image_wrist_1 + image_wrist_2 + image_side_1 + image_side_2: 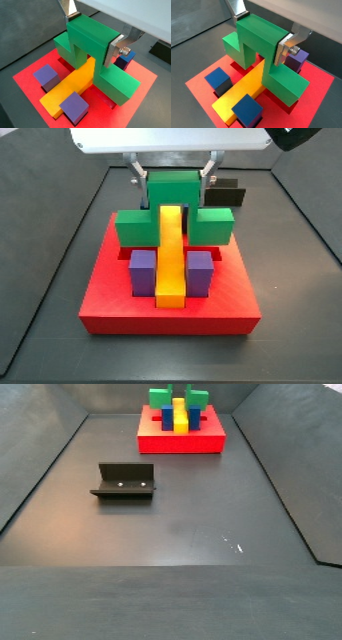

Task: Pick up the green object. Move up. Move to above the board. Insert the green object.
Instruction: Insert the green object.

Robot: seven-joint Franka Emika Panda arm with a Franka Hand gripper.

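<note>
Claw [92, 31] grips the green object's [93, 55] middle block, straddling yellow bar [72, 85] on board [27, 77]; fingertips hidden.

- No text, label, brand, number or sign can be read in any view.
- The claw [95, 32], closed on the bright green blocky arch-shaped piece [93, 37] over the flat red square board [32, 74], bears no readable marking; neither do they.
</note>
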